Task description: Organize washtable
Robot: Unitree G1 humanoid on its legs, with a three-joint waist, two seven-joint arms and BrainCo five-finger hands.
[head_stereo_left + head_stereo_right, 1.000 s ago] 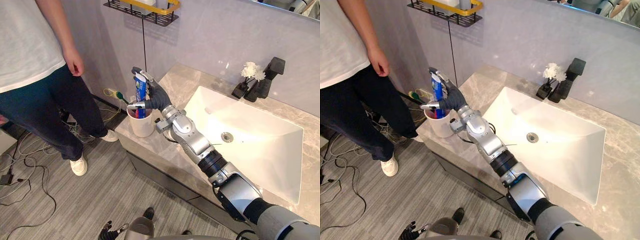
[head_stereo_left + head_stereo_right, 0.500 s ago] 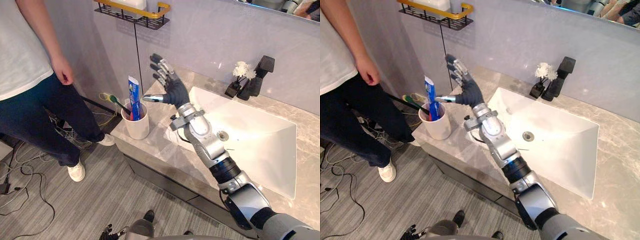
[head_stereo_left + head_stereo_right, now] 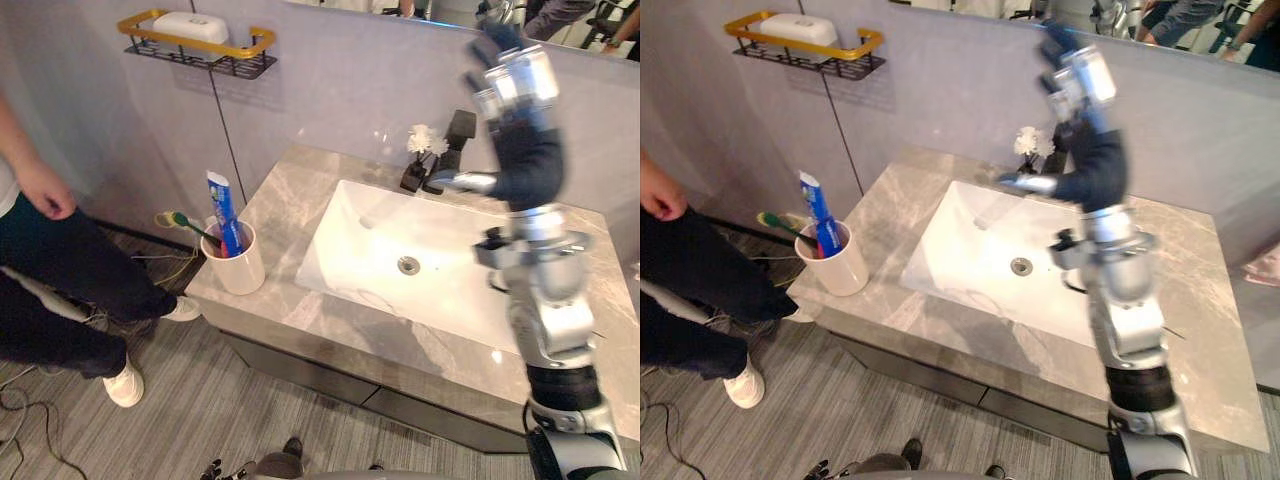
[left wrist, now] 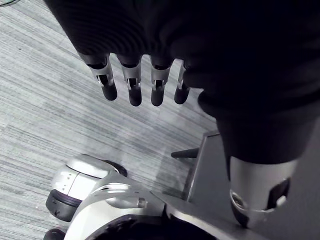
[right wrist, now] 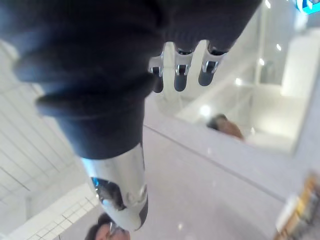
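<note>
1. A grey marble table with a white sink set into it runs across the middle of the frame. A black tap and a small vase of white flowers stand at its back edge, upper centre.
2. At the table's left end stands a white cup. It holds a blue toothpaste tube upright and a green-headed toothbrush leaning out to the left.
3. The robot's right hand is held high at the upper right, above the sink's far side. Its fingers are straight and apart, holding nothing.
4. The left hand hangs over the floor, fingers relaxed and apart, empty.
5. A person is at the left edge, one hand hanging well apart from the cup.
6. Judgement: the cup step looks finished, since tube and brush sit inside and the right hand is clear of them. The next move likely calls for lowering the right hand back to the robot's side, off the table, steering past the tap and flowers.
</note>
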